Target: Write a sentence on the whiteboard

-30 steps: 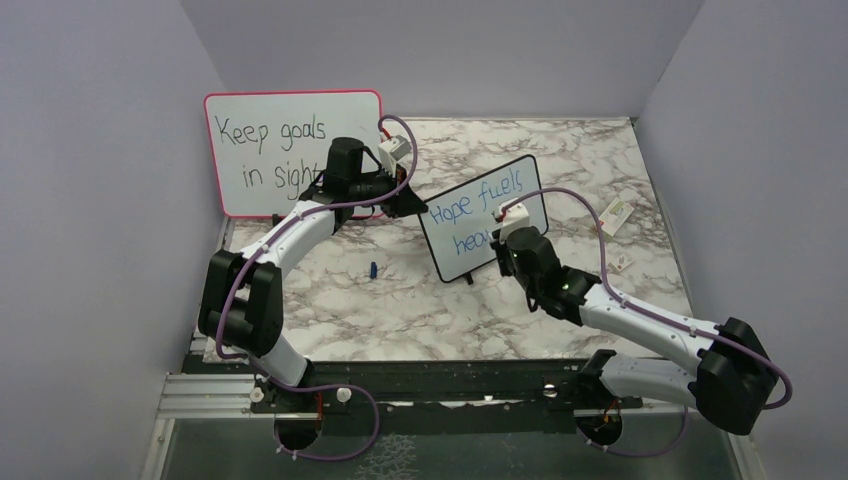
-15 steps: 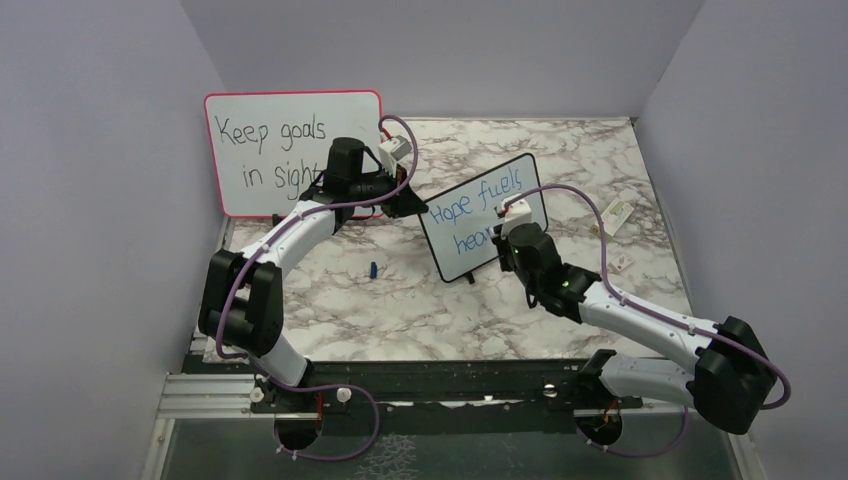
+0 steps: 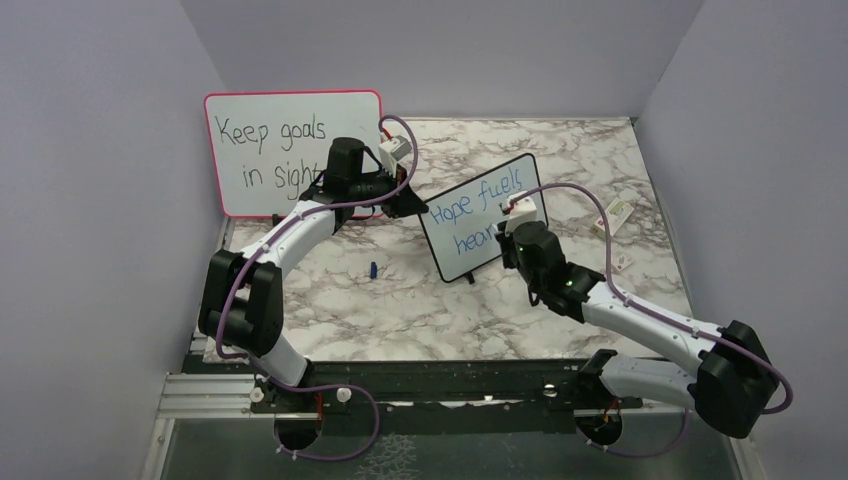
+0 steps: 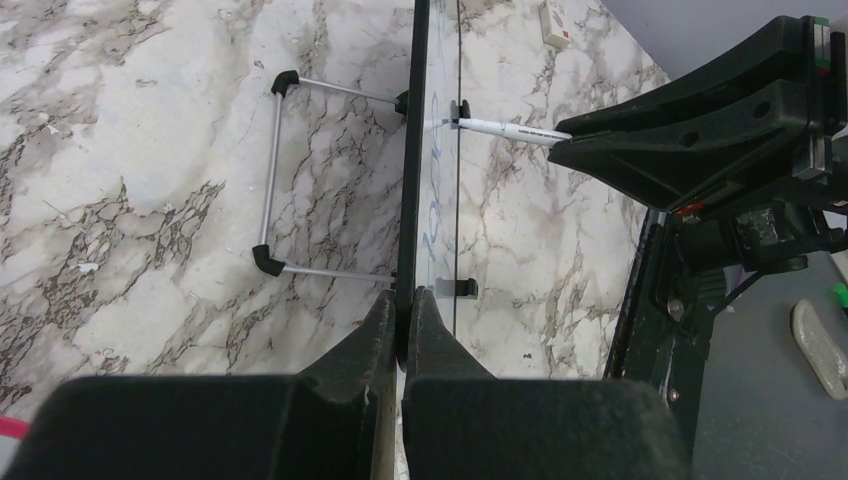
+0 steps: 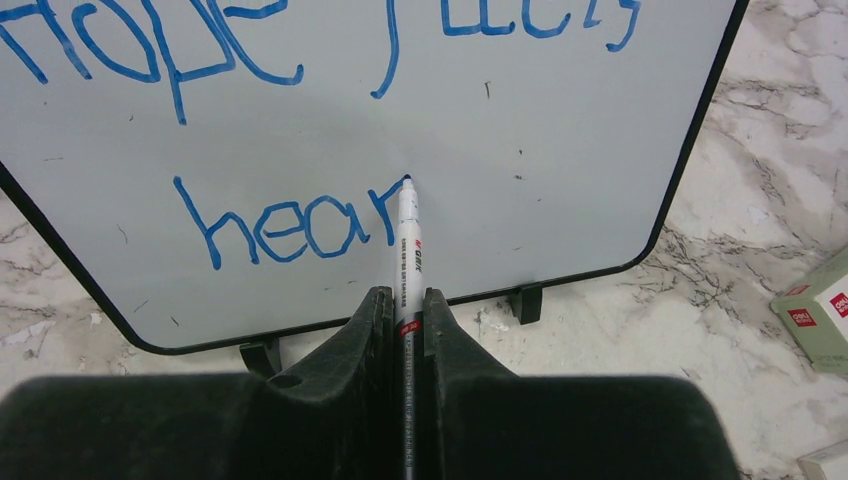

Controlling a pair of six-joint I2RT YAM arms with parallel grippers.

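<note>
The small black-framed whiteboard (image 3: 480,212) stands tilted at mid-table. The blue sentence (image 5: 290,225) reads "Hope fuels" above "hear". My right gripper (image 5: 405,295) is shut on a white marker (image 5: 408,245); its tip touches the board at the top of the "r". My left gripper (image 4: 403,305) is shut on the whiteboard's black edge (image 4: 410,150), seen edge-on with its wire stand (image 4: 270,170) behind. In the top view the left gripper (image 3: 412,203) holds the board's upper left corner and the right gripper (image 3: 510,238) covers the end of the lower line.
A larger pink-framed board (image 3: 293,150) with black writing leans at the back left wall. A blue marker cap (image 3: 372,270) lies on the marble table (image 3: 400,310). Small white boxes (image 3: 612,212) lie at the right. Grey walls enclose three sides.
My right arm has shifted slightly right and up along the lower line with the marker. The left arm and the board have not moved.
</note>
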